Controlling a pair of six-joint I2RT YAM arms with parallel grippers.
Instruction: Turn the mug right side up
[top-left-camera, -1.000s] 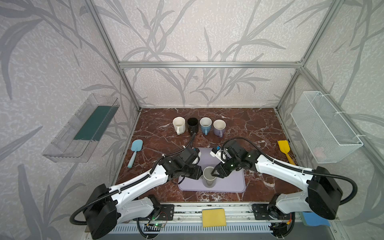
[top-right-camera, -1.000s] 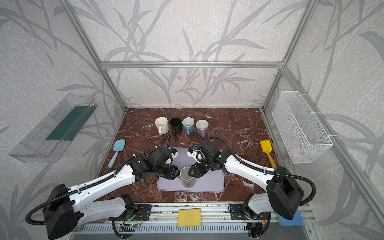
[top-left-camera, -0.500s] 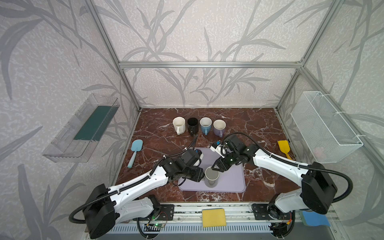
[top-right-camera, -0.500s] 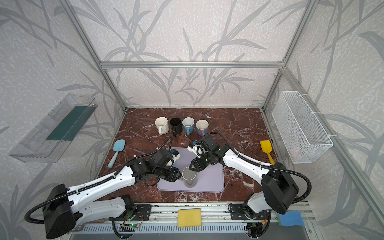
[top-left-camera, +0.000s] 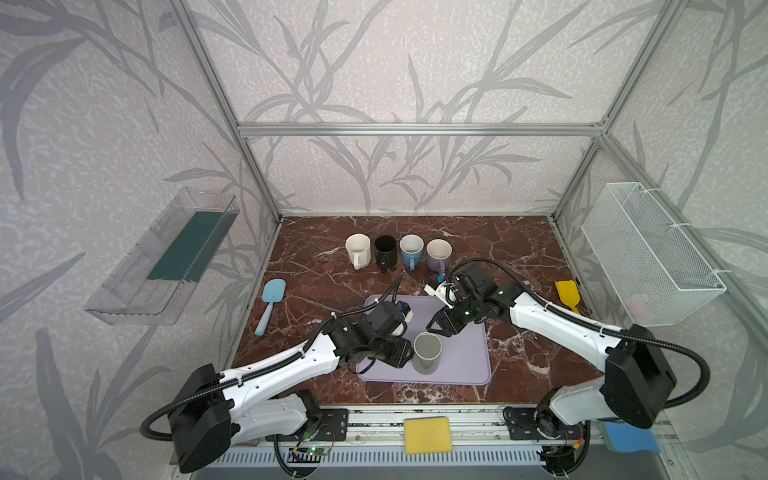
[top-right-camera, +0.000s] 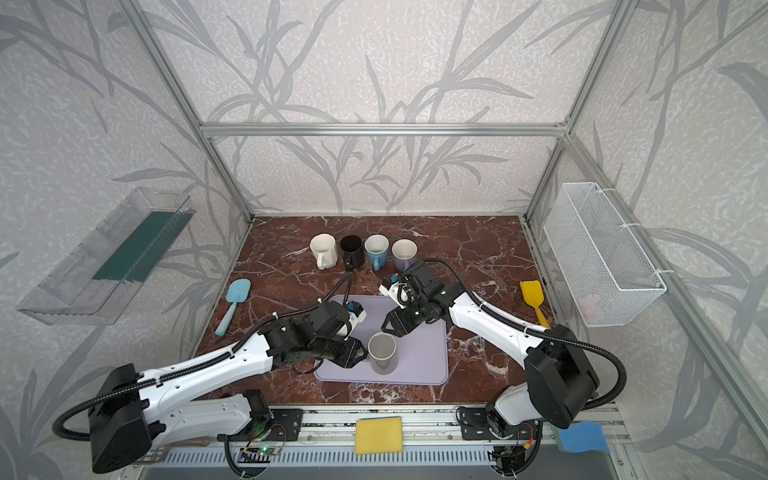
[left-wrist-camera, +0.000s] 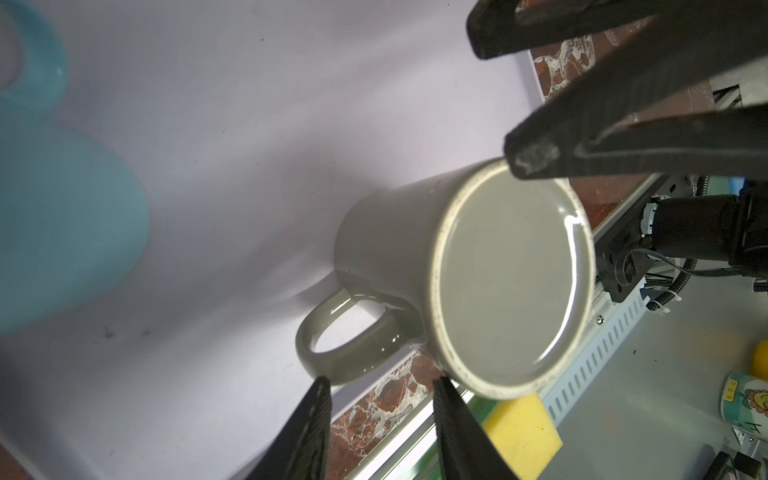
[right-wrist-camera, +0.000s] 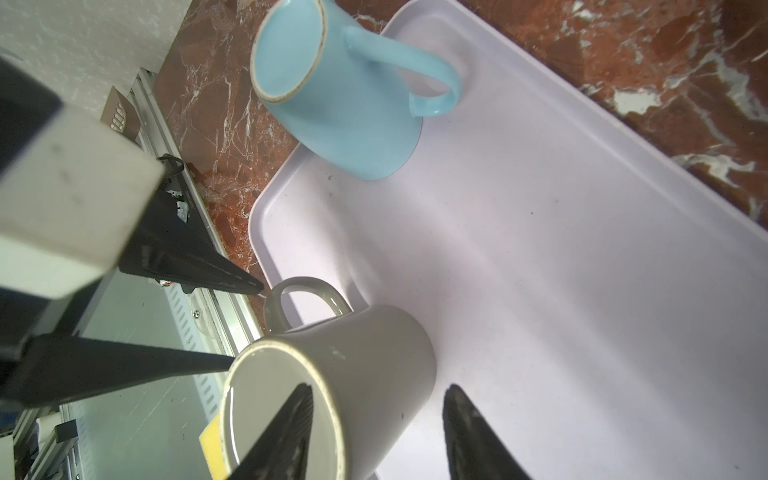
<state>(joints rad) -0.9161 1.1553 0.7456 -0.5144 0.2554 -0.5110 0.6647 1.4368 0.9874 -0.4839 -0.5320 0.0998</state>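
My left claw (left-wrist-camera: 381, 381) is low over the lavender tray (top-left-camera: 465, 361). Its jaws are narrowly parted and empty, and the tips stop just short of the grey mug's handle. The grey mug (top-left-camera: 427, 349) stands base-up on the tray, near the middle of the tabletop's (top-left-camera: 519, 257) front edge. My right claw (right-wrist-camera: 378, 390) hangs just behind it, jaws parted and gripping nothing. One finger is over the base and the other is outside the wall. A light blue mug (right-wrist-camera: 340, 95), also base-up, sits by the tray's left edge.

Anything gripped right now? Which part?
Nothing held. Left claw open, tips just short of the mug handle; right claw open by its upturned base.
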